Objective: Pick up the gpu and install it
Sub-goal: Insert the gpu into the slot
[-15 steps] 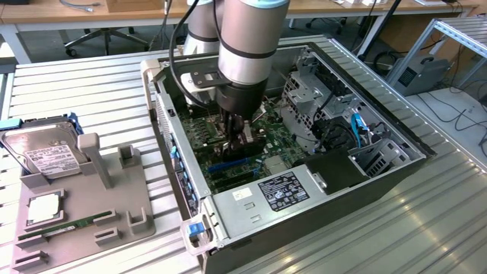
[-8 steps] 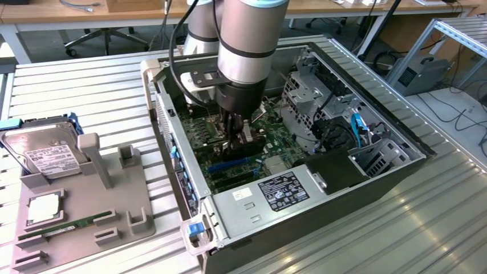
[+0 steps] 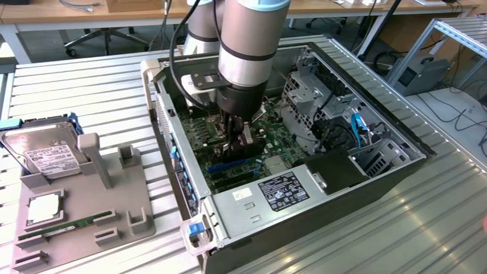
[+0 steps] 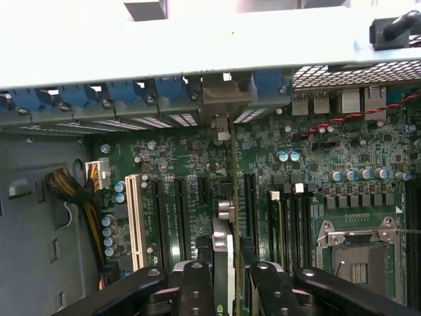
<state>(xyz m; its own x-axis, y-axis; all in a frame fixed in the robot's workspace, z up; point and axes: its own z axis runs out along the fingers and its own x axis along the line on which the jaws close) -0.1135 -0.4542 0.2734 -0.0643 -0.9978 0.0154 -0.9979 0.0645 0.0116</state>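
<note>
My gripper [image 3: 234,149] reaches down into the open computer case [image 3: 396,134], over the green motherboard [image 3: 278,134]. It is shut on the gpu [image 3: 246,140], which hangs upright and edge-on. In the wrist view the gpu [image 4: 224,240] runs as a thin edge between my two black fingers [image 4: 197,286], above the black expansion slots [image 4: 181,210]. Its silver end bracket [image 4: 220,99] sits at the case's rear slot openings. Whether the card's lower edge is seated in a slot is hidden.
A grey parts holder [image 3: 114,222] lies at the exterior view's left with a silver hard drive [image 3: 45,154], a processor [image 3: 44,208] and a green RAM stick [image 3: 65,228]. Inside the case are the power supply [image 3: 285,188], a drive cage [image 3: 304,94], cables [image 4: 66,187] and the processor socket [image 4: 355,257].
</note>
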